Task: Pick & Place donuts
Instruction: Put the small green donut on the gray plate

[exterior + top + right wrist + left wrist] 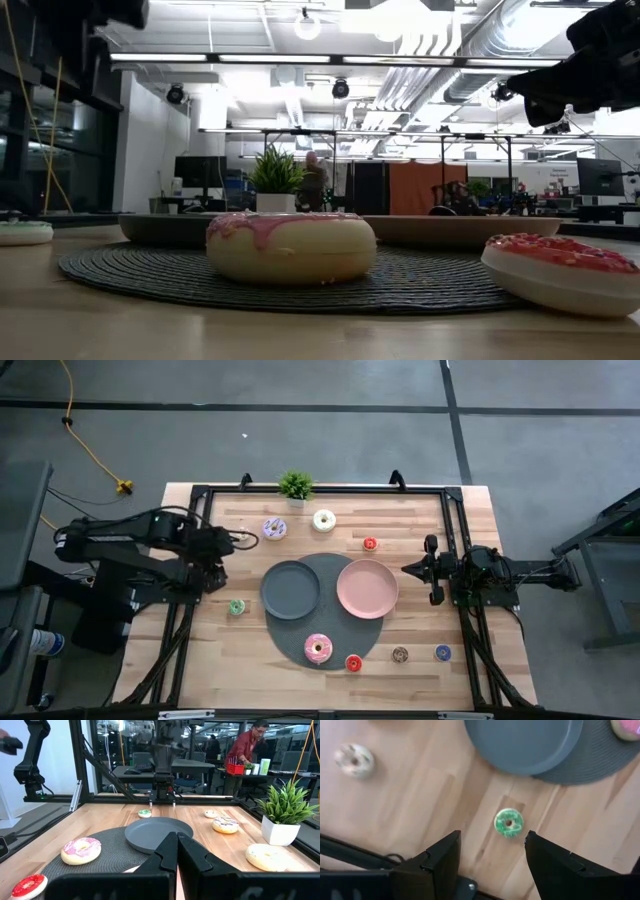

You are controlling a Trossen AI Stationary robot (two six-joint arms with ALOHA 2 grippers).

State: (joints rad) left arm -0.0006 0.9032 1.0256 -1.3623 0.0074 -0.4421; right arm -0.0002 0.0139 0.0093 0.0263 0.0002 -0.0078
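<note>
Jaws of the left gripper [492, 852] stand apart, above the bare wood; the green donut [508, 822] lies between and just ahead of the fingertips, untouched, near the grey plate [520, 750]. Jaws of the right gripper [176, 851] are together, holding nothing, on the far side of the pink plate [367, 588] from the grey plate. The pink donut [318, 648] rests on the dark mat [290, 635] beside the grey plate.
</note>
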